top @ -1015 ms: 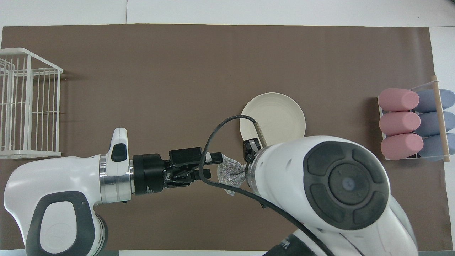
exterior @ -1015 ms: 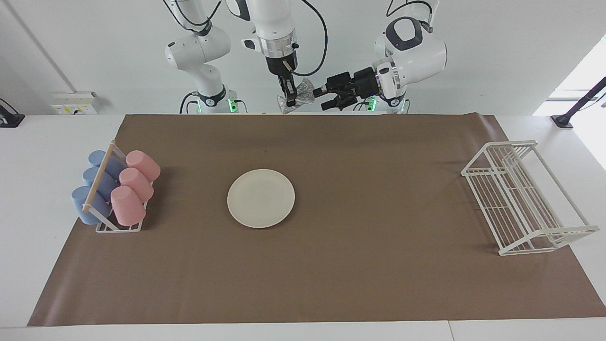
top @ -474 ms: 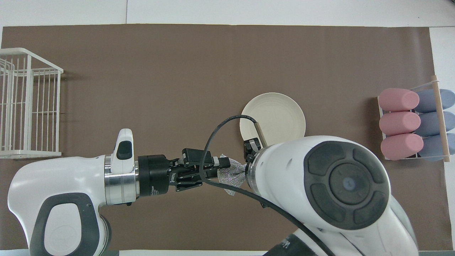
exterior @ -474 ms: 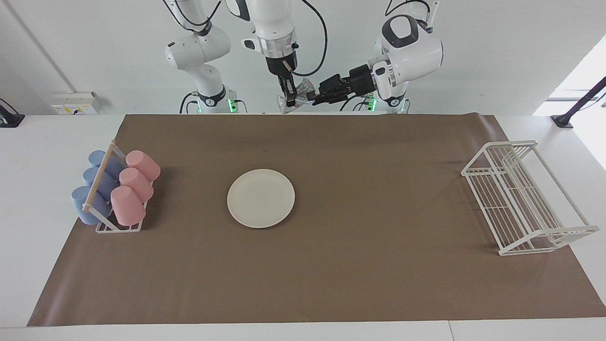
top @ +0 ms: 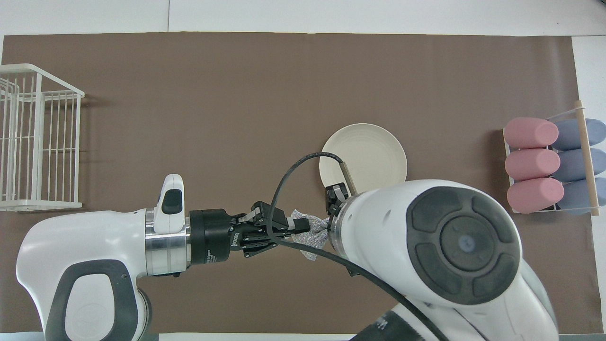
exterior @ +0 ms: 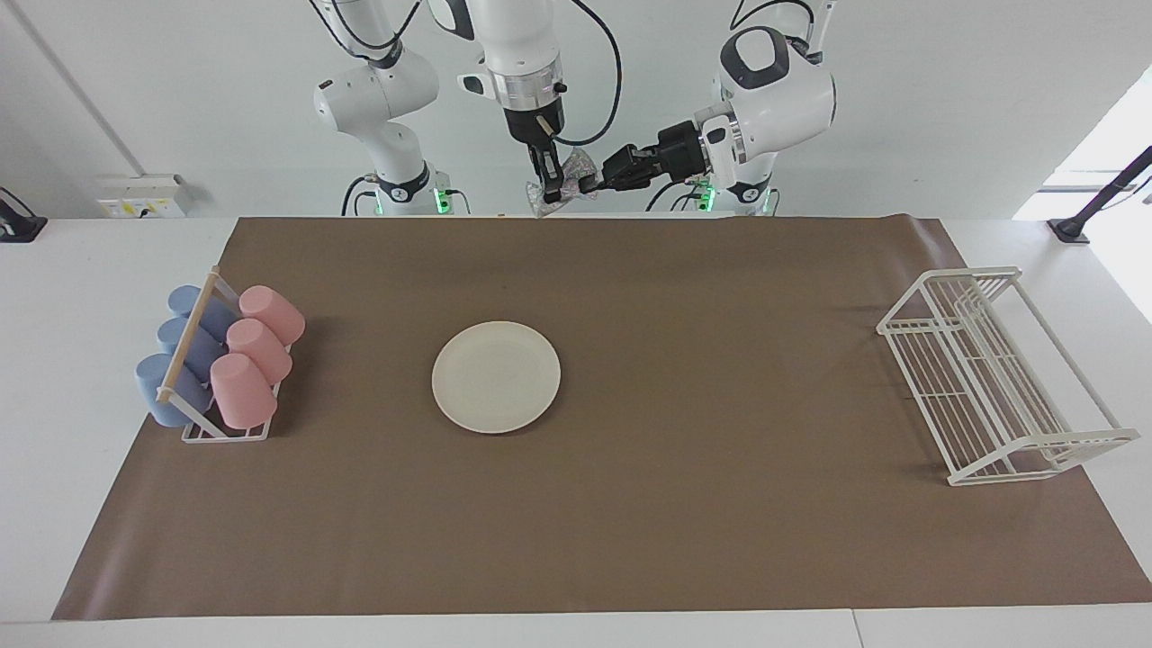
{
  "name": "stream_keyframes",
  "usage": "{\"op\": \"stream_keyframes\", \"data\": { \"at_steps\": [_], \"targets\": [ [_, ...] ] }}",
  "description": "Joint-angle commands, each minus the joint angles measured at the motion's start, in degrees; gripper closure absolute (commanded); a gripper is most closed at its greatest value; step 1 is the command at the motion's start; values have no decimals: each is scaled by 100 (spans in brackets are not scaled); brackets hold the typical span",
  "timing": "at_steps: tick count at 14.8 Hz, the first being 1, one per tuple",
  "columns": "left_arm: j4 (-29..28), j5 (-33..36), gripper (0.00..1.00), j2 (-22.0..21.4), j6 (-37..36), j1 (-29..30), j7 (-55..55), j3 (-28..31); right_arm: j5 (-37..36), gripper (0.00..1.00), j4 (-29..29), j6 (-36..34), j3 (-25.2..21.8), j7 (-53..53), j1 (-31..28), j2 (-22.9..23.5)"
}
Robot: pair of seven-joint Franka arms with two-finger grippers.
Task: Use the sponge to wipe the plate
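Since a second ago your left gripper has slid in and is now pinching shut on the sponge, which your right gripper is also clamping from above. Both are gripping the silvery wad in mid-air over the robots' edge of the brown mat; looks like a handover, so the left arm is probably taking it to free the right. Right arm is hanging vertical, presenting the sponge sideways to the left one's horizontal reach. Farther out, the plate is sitting flat and untouched mid-mat, toward the right arm's end. Wiping is not started yet. Cup rack with pink and blue cups is lying at the right arm's end, white wire dish rack at the left arm's end, both well apart from the plate.
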Motion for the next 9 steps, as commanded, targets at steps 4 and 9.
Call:
{"op": "stream_keyframes", "data": {
  "at_steps": [4,9],
  "targets": [
    [71,-62,100,49,56,-25,-153,30,-280,0,64,30,17,-260,-73,19],
    [45,226,100,49,38,150,-223,39,-289,0,55,-260,-17,-2515,-520,-7]
  ]
}}
